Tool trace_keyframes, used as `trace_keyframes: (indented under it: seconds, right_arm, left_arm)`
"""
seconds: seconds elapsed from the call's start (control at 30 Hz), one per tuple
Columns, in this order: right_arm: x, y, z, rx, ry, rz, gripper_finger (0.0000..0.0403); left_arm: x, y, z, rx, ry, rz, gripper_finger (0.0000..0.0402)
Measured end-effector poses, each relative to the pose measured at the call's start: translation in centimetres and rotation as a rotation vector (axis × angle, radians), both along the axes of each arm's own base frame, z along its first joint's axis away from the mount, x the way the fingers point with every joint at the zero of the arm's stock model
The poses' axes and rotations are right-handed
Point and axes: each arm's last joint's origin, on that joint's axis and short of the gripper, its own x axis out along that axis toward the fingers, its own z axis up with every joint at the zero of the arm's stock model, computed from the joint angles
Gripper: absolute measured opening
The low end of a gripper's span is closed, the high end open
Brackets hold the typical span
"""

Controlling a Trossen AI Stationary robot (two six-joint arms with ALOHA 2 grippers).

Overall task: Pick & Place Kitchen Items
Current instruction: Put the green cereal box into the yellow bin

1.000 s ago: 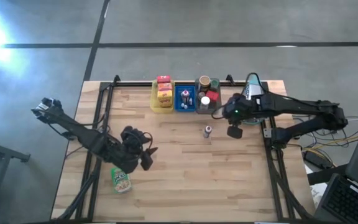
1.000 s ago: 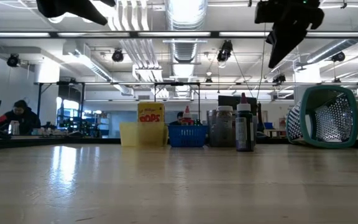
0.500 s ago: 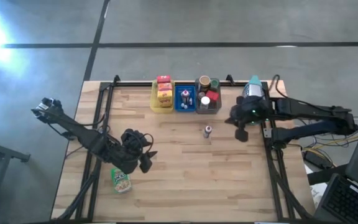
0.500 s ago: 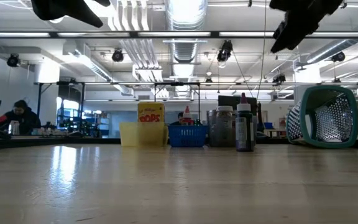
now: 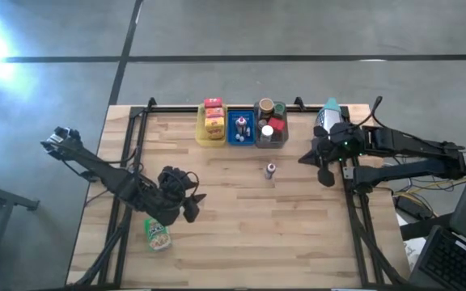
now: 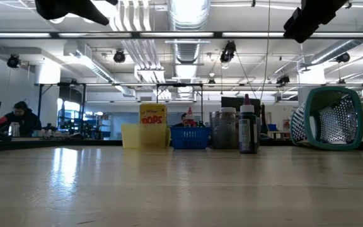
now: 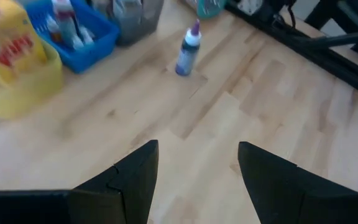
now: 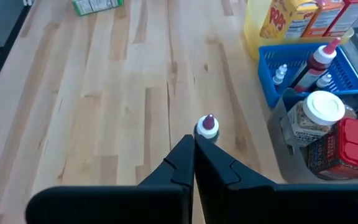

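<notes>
Left gripper (image 5: pixel 191 204), fingers parted and empty, hovers beside a green pouch (image 5: pixel 158 234); right gripper (image 5: pixel 325 176), pressed shut and empty, hangs at the plank table's (image 5: pixel 241 234) right edge. A small bottle (image 5: pixel 270 170) stands mid-table before yellow (image 5: pixel 211 123), blue (image 5: pixel 240 127) and grey trays (image 5: pixel 270 122); ceiling lights (image 6: pixel 188 12) gleam beyond.

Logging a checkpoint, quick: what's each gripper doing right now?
Left gripper: open, holding nothing, above the table near the green pouch.
Right gripper: shut, empty, at the table's right edge.
</notes>
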Motion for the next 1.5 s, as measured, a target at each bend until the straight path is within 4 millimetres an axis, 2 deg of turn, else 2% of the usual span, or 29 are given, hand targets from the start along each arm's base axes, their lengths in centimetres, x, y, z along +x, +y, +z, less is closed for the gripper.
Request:
trace_keyframes:
  seconds: [0.1, 0.37, 0.47, 0.6, 0.67, 0.83, 1.0, 1.07, 1.23, 1.5]
  right_arm:
    - [0.1, 0.0, -0.1, 0.001, 0.006, 0.001, 0.0008]
    - [0.2, 0.0, -0.1, 0.001, 0.009, 0.000, 0.0008]
    - [0.2, 0.0, -0.1, 0.002, 0.009, 0.000, 0.0008]
    - [0.2, 0.0, -0.1, 0.002, 0.010, -0.001, 0.0008]
    - [0.2, 0.0, -0.1, 0.001, 0.010, 0.000, 0.0008]
    - [0.2, 0.0, -0.1, 0.001, 0.010, 0.000, 0.0008]
    - [0.2, 0.0, -0.1, 0.002, 0.010, 0.000, 0.0008]
    - [0.2, 0.0, -0.1, 0.001, 0.010, 0.000, 0.0008]
    - [0.2, 0.0, -0.1, 0.001, 0.010, 0.000, 0.0008]
    - [0.2, 0.0, -0.1, 0.003, 0.010, -0.001, 0.0008]
  left_arm:
    - [0.0, 0.2, 0.1, 0.074, -0.019, 0.032, 0.0227]
    - [0.1, 0.4, 0.2, 0.047, -0.085, 0.139, 0.0238]
    - [0.5, 0.2, -0.2, 0.042, -0.061, 0.135, 0.0274]
    - [0.6, 0.0, -0.6, -0.032, 0.007, 0.180, 0.0361]
    - [0.4, 0.0, -0.7, -0.060, 0.080, 0.227, 0.0389]
    - [1.2, -0.4, 0.6, -0.256, 0.211, 0.408, 0.0380]
    - [1.3, -1.0, 1.5, -0.532, 0.414, 0.787, 0.0398]
    - [1.3, -1.3, 1.4, -0.568, 0.497, 0.817, 0.0397]
    - [0.4, -1.9, 0.9, -0.606, 0.489, 0.895, 0.0399]
    - [-0.6, -2.7, -1.2, -0.651, 0.629, 0.992, 0.0399]
